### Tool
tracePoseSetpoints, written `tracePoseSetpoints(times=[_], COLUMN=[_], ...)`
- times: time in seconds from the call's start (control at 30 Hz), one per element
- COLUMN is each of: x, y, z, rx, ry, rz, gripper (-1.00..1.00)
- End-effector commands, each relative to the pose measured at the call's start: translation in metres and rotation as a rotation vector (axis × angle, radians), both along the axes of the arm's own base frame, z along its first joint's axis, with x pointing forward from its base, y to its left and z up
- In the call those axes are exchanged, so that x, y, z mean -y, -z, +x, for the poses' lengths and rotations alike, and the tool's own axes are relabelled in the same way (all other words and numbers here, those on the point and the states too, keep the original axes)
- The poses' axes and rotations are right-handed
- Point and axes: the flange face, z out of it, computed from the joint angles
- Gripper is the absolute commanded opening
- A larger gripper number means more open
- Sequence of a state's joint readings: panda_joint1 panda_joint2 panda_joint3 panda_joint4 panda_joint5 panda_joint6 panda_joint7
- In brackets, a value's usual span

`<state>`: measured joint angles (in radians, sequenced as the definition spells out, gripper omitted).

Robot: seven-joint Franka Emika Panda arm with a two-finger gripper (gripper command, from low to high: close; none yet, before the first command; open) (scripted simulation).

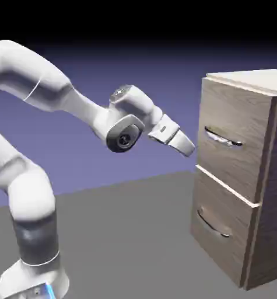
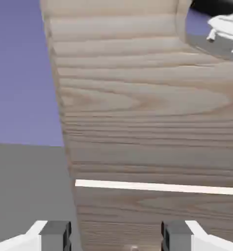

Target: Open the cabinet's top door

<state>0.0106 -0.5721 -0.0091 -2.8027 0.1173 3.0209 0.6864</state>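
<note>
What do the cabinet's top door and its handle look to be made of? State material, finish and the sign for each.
The upper light-brown front panel looks like wood or wood veneer with a matte finish: wavy grain lines run across it and show large in the hand view. Its curved silver bar handle looks like polished metal, with bright glints, though a rendering leaves that open.

Exterior view: side-on, mid-distance. Hand view: close, facing cabinet (image 1: pixel 239 175) front (shared with exterior view).

A plain blue-violet backdrop (image 1: pixel 105 87) is fading to black toward the top edge of the exterior view. A flat grey floor (image 1: pixel 129 233) is stretching below it, evenly lit, meeting the backdrop along a slanting horizon line.
</note>
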Motion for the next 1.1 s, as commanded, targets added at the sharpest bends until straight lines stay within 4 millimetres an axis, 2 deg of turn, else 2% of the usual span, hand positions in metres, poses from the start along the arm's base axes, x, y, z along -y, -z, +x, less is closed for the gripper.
tracePoseSetpoints(times=[0.0, 0.27, 0.53, 0.8, 1.07], x=[0.005, 0.038, 0.064, 0.080, 0.089], y=[0.000, 0.000, 0.005, 0.013, 0.019], z=[0.000, -0.003, -0.010, -0.019, -0.025], rx=[-0.002, -0.010, 0.003, 0.046, 0.121], ry=[0.015, 0.123, 0.211, 0.284, 0.349], rz=[0.022, 0.211, 0.413, 0.622, 0.834], gripper=[0.00, 0.00, 0.00, 0.00, 0.00])
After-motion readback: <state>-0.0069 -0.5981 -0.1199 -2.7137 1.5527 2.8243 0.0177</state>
